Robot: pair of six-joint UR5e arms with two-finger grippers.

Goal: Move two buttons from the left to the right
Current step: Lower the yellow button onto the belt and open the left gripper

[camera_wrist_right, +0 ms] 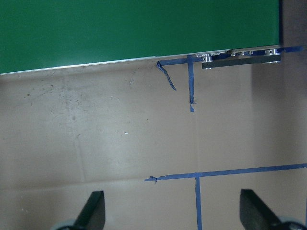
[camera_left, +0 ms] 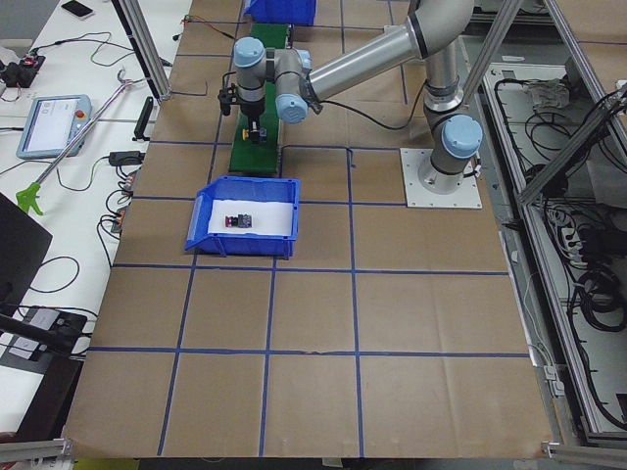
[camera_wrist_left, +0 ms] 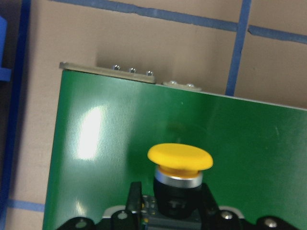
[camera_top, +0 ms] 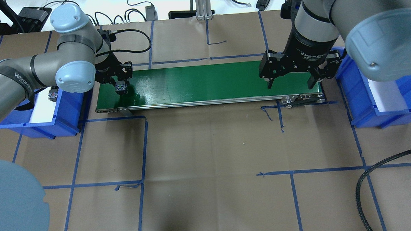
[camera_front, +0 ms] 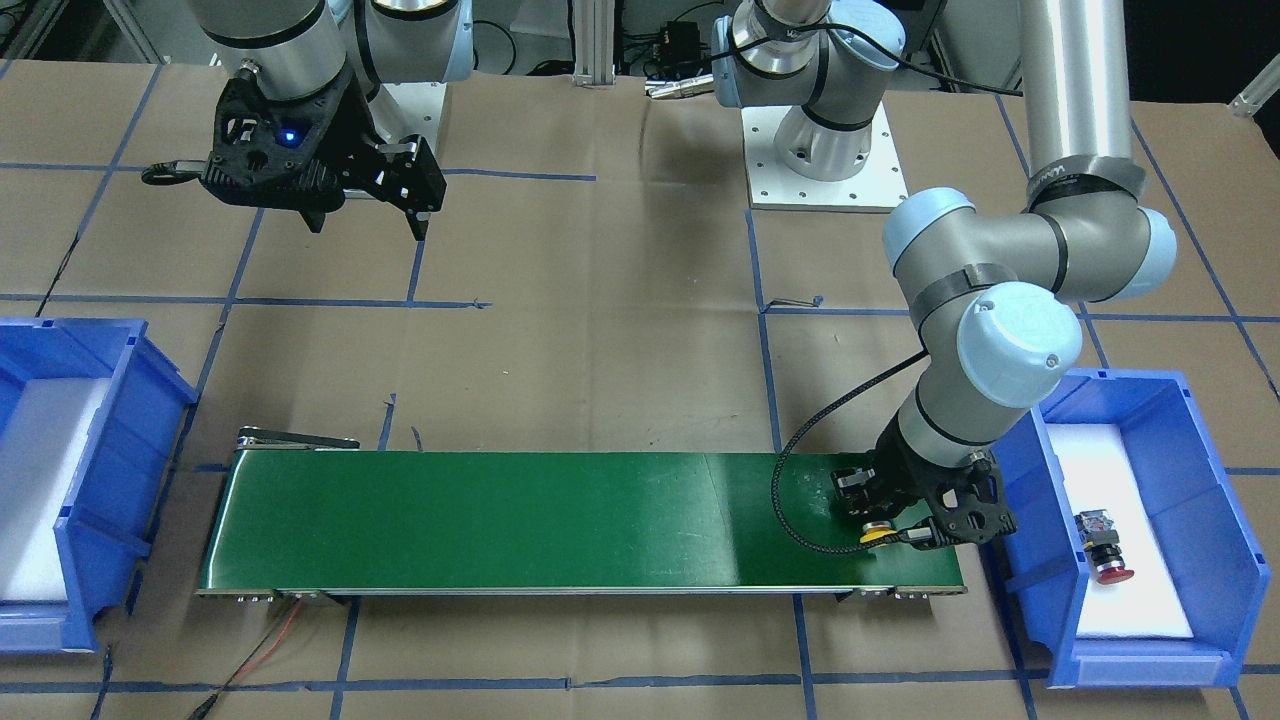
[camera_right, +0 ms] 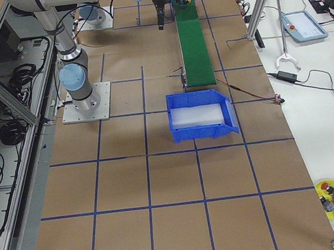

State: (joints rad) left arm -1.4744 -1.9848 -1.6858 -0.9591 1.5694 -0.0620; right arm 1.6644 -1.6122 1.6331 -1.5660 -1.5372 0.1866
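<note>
- Outboard of the left claw, on the side away from the other arm, the red-capped push-button lies on its side on the white liner of the left blue bin. It is near that claw but nothing holds it.
- The left claw is clenched on the yellow-capped push-button. Its fingers pinch the black barrel, and the cap juts out sideways from the fingertips.
- The button's long axis lies about level across the claw, cap pointing toward a long edge of the green conveyor belt. It is over the belt's end nearest the left bin. We cannot tell whether the cap touches the belt.
- We judge the coming move to be a release onto the belt. It turns on this: the belt lies straight beneath the cap, with belt edge showing on two sides of it in the wrist view.
- The right claw is well apart, along the belt's length at the far end. It hangs released, fingers spread wide, above the belt's edge and the desk.
- The left arm is the nearer one to both buttons.
- Outboard of the right claw stands the right blue bin. We see no button in it.
</note>
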